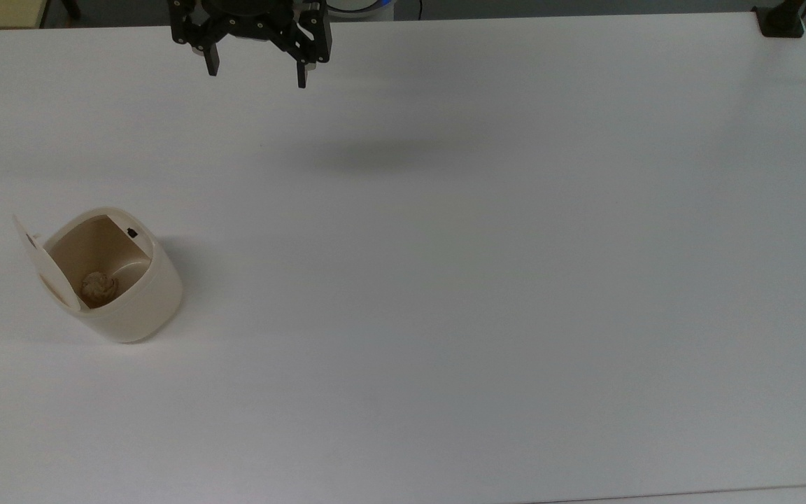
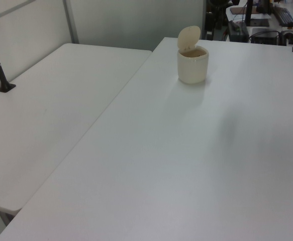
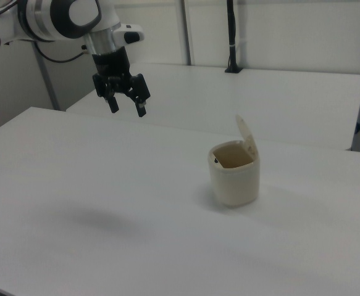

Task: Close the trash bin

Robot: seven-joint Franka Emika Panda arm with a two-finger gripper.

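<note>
The trash bin (image 1: 133,301) is a small cream plastic tub standing at the top view's left, with its hinged lid (image 1: 43,262) swung up and open. A crumpled brownish wad (image 1: 99,285) lies at its bottom, and a small black button (image 1: 131,232) sits on the rim. The same bin (image 2: 192,68) stands far back in the left view and mid-table (image 3: 235,182) in the right view, lid (image 3: 246,139) upright. My gripper (image 1: 256,70) hangs open and empty high above the table's far edge, well away from the bin; in the right view the gripper (image 3: 127,108) is up at the left.
The white table (image 1: 445,280) stretches wide around the bin. A black post base (image 1: 781,24) is clamped at the top view's upper right corner. A second white table (image 2: 51,115) adjoins at the left view's left, with a black clamp (image 2: 0,75) on it.
</note>
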